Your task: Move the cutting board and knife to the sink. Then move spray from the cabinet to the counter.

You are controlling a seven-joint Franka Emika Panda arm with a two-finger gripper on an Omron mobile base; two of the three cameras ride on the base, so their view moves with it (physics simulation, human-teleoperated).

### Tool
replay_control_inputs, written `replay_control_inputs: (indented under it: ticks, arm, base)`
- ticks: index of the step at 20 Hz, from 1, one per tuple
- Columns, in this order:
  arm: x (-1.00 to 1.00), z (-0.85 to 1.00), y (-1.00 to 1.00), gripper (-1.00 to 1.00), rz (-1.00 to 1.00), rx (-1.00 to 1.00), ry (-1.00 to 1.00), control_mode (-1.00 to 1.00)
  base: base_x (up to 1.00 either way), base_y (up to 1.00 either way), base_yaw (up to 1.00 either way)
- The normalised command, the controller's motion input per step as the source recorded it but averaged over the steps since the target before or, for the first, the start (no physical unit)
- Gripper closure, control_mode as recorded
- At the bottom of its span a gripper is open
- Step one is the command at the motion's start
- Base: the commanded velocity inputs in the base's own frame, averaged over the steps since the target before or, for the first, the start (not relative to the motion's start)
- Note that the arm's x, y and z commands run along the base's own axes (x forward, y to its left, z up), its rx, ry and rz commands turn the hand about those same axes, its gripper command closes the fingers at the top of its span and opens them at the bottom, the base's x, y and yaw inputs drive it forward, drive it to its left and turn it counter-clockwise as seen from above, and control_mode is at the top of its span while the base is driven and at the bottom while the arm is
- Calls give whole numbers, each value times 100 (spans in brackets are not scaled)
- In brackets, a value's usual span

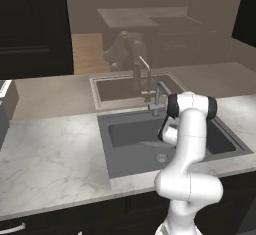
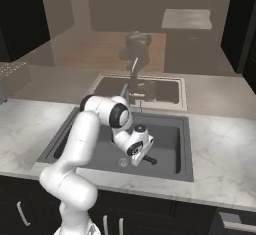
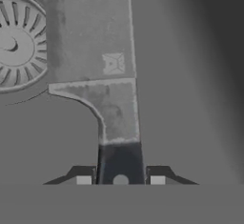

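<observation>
Knife low in sink, pinched by its handle.
Gripper (image 3: pixel 120 180) clamps the knife (image 3: pixel 112 75) at its black handle, blade beside the drain (image 3: pixel 16 46) of the sink (image 2: pixel 185 144); light, rigid, slick — handle hold suits it.

The knife (image 3: pixel 112 75) clamped between the dark matt fingertips (image 3: pixel 82 176) of the gripper (image 3: pixel 120 180) has a pale, dull metal blade, faintly mottled, and a smooth black handle with a small pale rivet. Beneath the gripper the sink (image 1: pixel 117 154) is matt grey metal, its floor smooth; just beside the blade, the ribbed drain (image 3: pixel 16 46) looks brushed. Around the basin, the counter (image 1: pixel 50 154) is polished white-grey veined marble.
</observation>
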Motion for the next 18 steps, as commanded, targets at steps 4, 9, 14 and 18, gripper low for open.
replay_control_inputs:
  ticks: [4, 9, 14, 18]
  arm:
    - [1, 14, -4, -100, 2, 0, 1, -100]
    - [-6, 48, -9, -100, 1, 0, 0, -100]
    - [-15, 91, -5, -100, 1, 0, 0, -100]
    - [-33, 100, 0, -100, -1, -3, 0, -100]
  base:
    - [0, 0, 0]
    - [0, 0, 0]
    - [0, 0, 0]
    - [0, 0, 0]
